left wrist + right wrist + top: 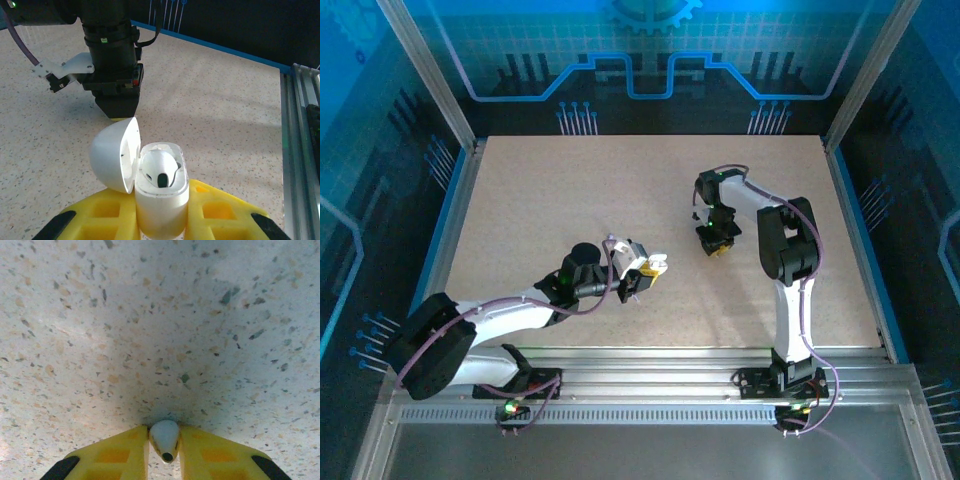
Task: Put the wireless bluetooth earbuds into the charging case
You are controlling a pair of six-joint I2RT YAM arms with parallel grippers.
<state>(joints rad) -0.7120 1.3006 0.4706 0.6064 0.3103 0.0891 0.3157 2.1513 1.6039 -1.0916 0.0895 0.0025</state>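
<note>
Right gripper [164,442] pinches white earbud [164,435] | long axis seemingly upright, dark tip toward wrist

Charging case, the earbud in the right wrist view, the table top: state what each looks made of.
Charging case: likely moulded plastic, white, smooth satin sheen. Earbud: pale glossy plastic, soft highlight. Table top: speckled matt composite or laminate; unclear which.
</note>
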